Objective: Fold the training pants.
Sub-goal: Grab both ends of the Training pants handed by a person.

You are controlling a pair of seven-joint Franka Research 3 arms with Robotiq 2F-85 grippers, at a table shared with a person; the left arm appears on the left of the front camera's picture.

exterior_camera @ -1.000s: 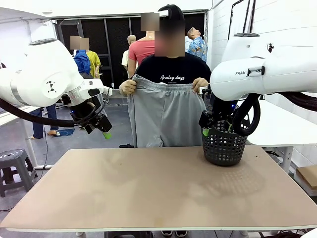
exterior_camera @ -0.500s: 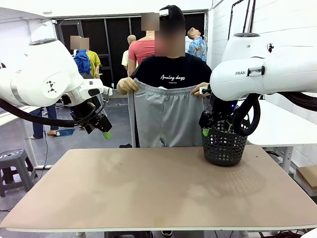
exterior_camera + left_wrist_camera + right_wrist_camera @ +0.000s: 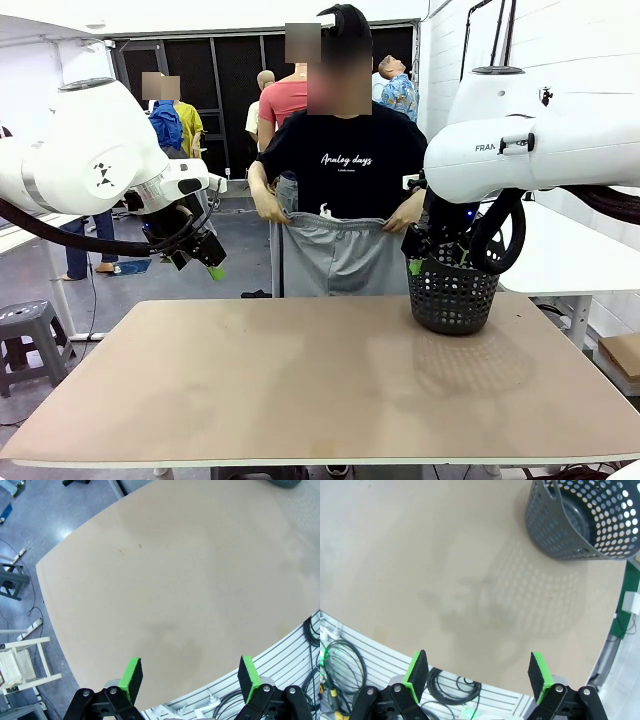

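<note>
While left end effector [image 3: 190, 672] and right end effector [image 3: 479, 669] gape, training pants [image 3: 335, 258] hang between

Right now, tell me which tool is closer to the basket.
The right tool: it hangs some way in front of the basket, while the left tool hangs far off at the other side.

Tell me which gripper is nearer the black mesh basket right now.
Right. The right gripper hangs open some way in front of the basket. The left gripper hovers open over the near left part of the table, well away from the basket.
</note>
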